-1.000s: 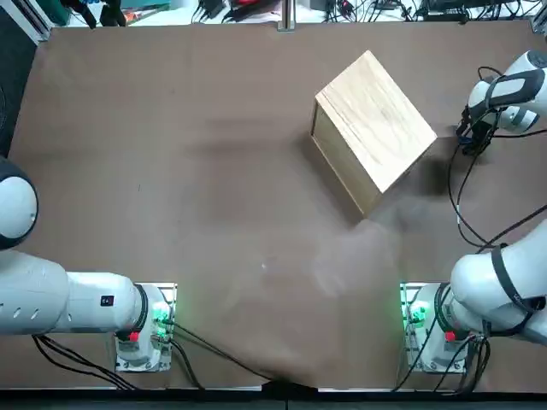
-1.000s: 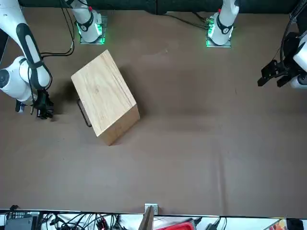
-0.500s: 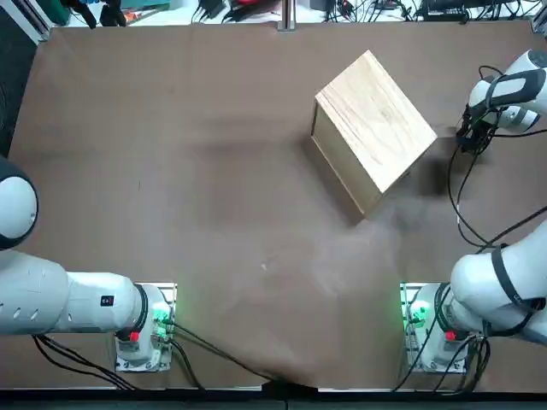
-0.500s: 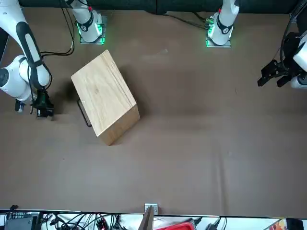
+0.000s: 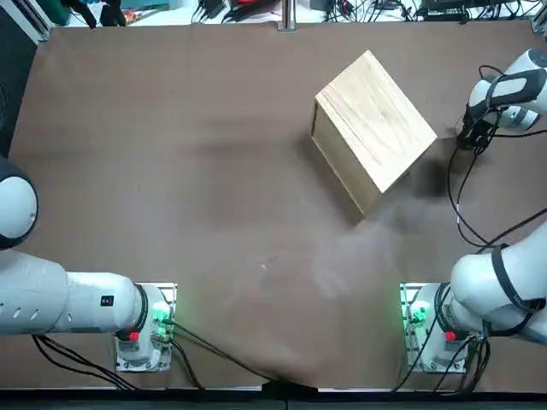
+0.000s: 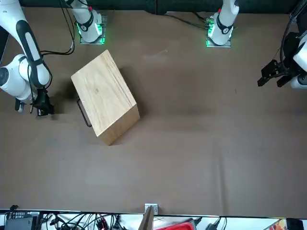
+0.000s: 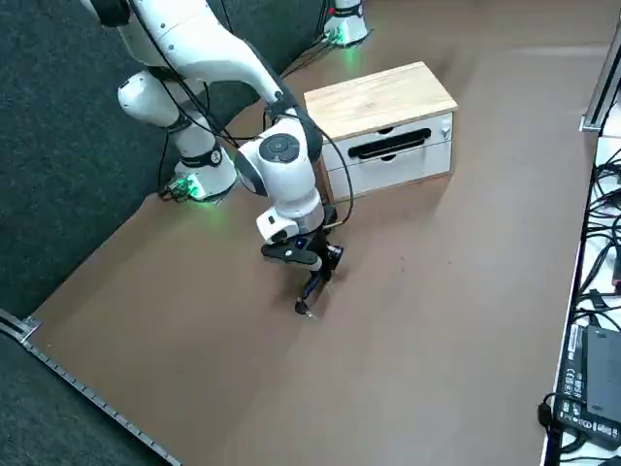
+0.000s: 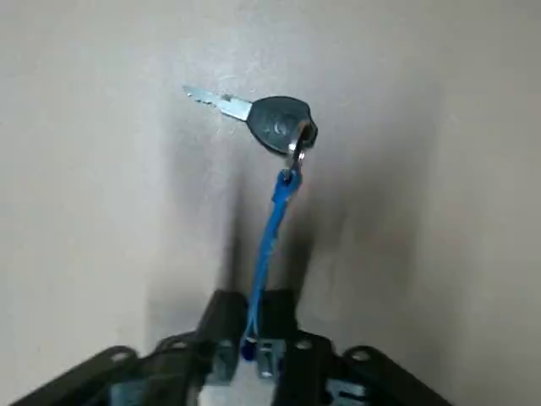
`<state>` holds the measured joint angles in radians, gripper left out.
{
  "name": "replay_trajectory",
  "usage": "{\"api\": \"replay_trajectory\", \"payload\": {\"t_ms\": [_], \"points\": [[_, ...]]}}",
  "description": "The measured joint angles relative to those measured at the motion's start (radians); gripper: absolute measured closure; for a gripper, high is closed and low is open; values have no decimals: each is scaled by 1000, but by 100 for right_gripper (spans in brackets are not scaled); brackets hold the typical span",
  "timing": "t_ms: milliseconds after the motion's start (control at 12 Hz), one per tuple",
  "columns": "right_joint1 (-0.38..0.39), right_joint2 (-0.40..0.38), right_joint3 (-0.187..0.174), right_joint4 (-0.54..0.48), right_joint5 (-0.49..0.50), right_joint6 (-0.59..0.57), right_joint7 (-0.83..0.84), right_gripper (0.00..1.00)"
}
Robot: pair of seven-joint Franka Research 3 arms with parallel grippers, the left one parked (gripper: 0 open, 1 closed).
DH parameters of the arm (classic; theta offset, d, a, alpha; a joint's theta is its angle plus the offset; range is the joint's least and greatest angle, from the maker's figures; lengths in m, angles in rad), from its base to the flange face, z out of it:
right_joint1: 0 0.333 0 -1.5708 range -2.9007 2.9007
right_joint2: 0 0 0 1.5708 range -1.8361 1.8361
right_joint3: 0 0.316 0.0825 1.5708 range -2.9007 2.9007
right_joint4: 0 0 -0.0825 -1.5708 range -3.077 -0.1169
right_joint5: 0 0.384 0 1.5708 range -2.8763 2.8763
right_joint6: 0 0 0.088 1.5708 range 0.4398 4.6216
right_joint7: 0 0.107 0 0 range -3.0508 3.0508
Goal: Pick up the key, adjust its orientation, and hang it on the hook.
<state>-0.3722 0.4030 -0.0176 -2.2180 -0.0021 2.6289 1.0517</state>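
apparently, the right gripper [image 8: 253,300] has its fingers closed on the blue strap [image 8: 269,237], and the key [image 8: 277,123] is at the strap's far end, beyond the fingertips and over the table [image 7: 437,340]; whether it hangs free or touches the tabletop, i cannot tell. the hold looks like the weak point: the soft strap could twist or slide between the pads if the arm moves sharply, and the key could then swing or drop. since the metal ring [image 8: 296,150] lets the key pivot, turning the wrist may not turn the key with it, and a swinging ring could miss a hook. a low path towards the wooden box [image 7: 378,97] might also knock the key on its edge. as for make, the key has a rounded, dark, plastic-looking head and a slim silvery blade with a notched edge; the strap is narrow and bright. the box has pale, grained wood on top, a smooth white front and a long black handle [image 7: 388,144]. a small round fitting [image 7: 445,127] near its upper corner may be the hook, though its shape is unclear.
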Motion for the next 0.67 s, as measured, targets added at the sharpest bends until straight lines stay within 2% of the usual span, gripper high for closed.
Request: {"api": "replay_trajectory", "payload": {"t_ms": [83, 417, 667], "points": [[3, -4, 0, 0, 0, -6, 0, 95], [10, -30, 5, 0, 0, -31, -1, 96], [12, -66, 36, 21, 0, -110, -31, 96]]}}
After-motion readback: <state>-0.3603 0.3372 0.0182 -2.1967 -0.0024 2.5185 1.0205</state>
